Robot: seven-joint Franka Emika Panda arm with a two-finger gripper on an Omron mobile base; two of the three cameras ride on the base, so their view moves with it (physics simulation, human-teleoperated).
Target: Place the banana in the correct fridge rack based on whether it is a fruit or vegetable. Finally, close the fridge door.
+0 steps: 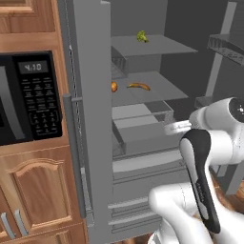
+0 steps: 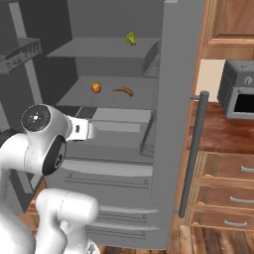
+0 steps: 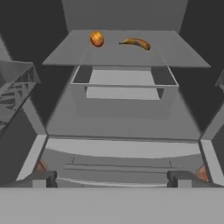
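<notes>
Two pieces of produce shared the middle fridge rack [image 3: 65,54] when you looked: the banana [image 3: 136,42], upper centre-right in the hand view, and a round orange fruit [image 3: 96,39] just to its left, the two near each other but apart. You had the gripper [image 3: 111,179] spread wide and empty, its two dark tips at the bottom corners of the hand view, well short of the shelves. From there the banana lay ahead and above, slightly right of the midline between the tips. Its long axis ran almost straight across the hand view, the right end dipping a little, so it lay broadside to you and not end-on. In the left base view you could see the banana [image 1: 138,86] near the centre of that rack, with a lumpy green vegetable [image 1: 142,36] on the rack above it. Since the banana already sat beside another fruit, you could judge the sorting done; what remained looked to be the fridge door [image 2: 181,99], standing open at the right of the right base view, still to be shut.
</notes>
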